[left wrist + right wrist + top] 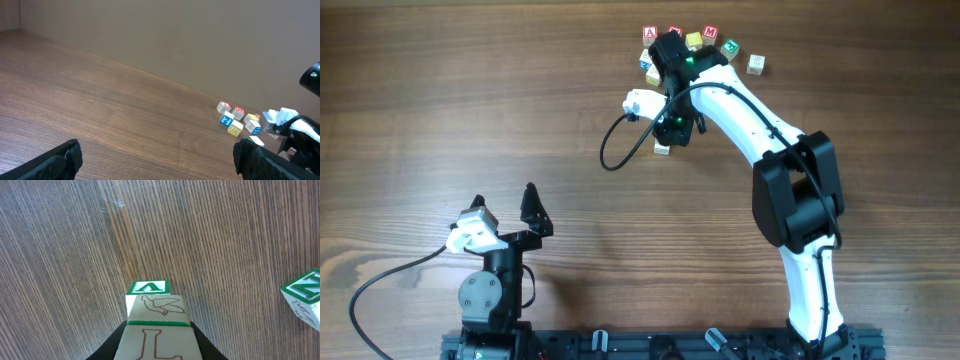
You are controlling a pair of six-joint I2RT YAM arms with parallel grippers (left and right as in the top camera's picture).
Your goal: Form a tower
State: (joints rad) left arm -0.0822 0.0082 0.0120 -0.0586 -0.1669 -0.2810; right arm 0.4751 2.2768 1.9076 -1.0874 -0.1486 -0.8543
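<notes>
Right wrist | tower (156, 311) between right gripper (158, 332) fingers | gripper clamps its sides

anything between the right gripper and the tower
Nothing visible. The right gripper has its fingers on either side of the tower at the L cube, with the bird cube against it just beyond. The loose green letter cube sits apart, off to one side.

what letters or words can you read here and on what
"L": red outline on the pale block nearest the right wrist camera
"A": red, on the top-left block of the far cluster, overhead
"M": red, on another block in that cluster
Not readable: green letters on the block behind the L and the green block, too slanted; cubes in the left wrist view, too small
</notes>
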